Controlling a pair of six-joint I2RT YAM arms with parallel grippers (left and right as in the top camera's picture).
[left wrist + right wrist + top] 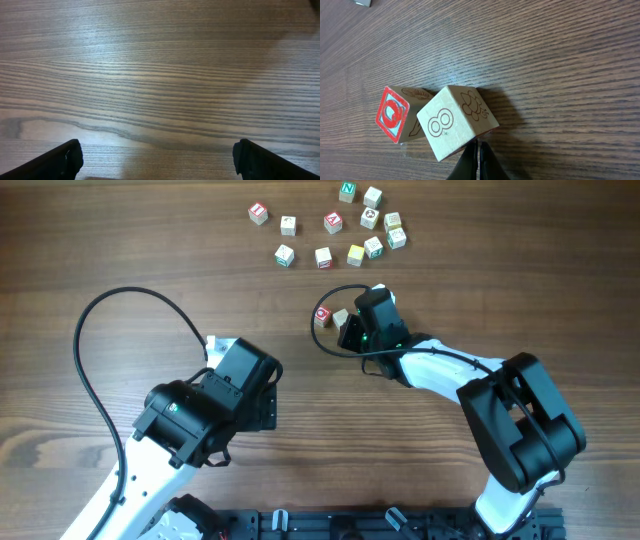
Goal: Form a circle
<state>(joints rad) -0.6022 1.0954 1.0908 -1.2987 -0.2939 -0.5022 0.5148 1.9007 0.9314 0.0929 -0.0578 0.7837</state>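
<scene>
Several small pale wooden cubes point(333, 222) with coloured marks lie in a loose, uneven cluster at the far middle of the table, not a ring. Two more sit apart, nearer: a red-faced cube point(322, 314) point(392, 114) touching a pale cube marked 8 point(341, 318) point(455, 122). My right gripper point(350, 332) point(479, 148) is shut with nothing between its fingers, and its tips touch the near lower edge of the 8 cube. My left gripper point(220, 345) point(157, 160) is open over bare wood, far left of the cubes.
The wooden table point(120, 240) fills all views. A black cable point(95, 320) loops from the left arm over the left half of the table. The right arm point(520, 420) lies across the near right.
</scene>
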